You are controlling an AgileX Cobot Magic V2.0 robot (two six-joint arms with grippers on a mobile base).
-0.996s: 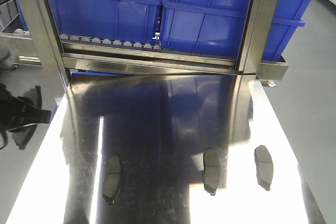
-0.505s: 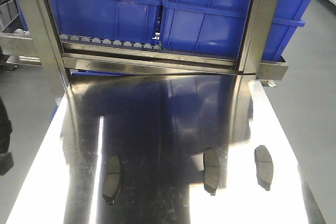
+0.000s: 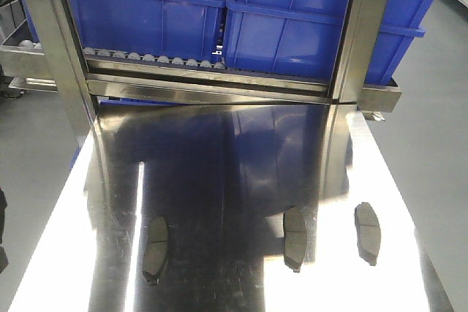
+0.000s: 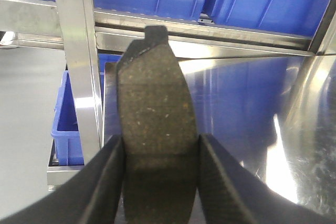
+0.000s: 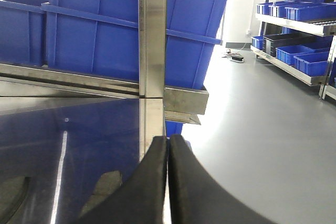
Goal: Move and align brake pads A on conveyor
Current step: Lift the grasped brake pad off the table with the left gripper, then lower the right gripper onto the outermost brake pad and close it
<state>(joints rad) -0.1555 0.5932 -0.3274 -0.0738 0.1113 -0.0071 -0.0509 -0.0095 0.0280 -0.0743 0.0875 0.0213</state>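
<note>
Since a moment ago the left arm (image 3: pixel 2 224) has slid away past the left edge of the front view, and only a dark bit of it shows there now. Three brake pads lie flat on the shiny counter (image 3: pixel 219 173), each one pointing away from the robot. The left pad (image 3: pixel 155 248) is by itself, and the middle pad (image 3: pixel 295 237) and the right pad (image 3: pixel 368 231) are near each other but not touching. They have not moved. In the left wrist view, the left tool (image 4: pixel 160 148) is pinching a fourth pad (image 4: pixel 155 93) by its long sides. This pad sticks up from between the two black fingers (image 4: pixel 105 182) with its rough face to the camera. The right tool (image 5: pixel 168 153) has its fingers pressed together with nothing between them, close to the right edge of the counter and near a steel post (image 5: pixel 152 35). Big blue bins (image 3: pixel 307 20) sit on the rack (image 3: pixel 205 85) behind the counter.
</note>
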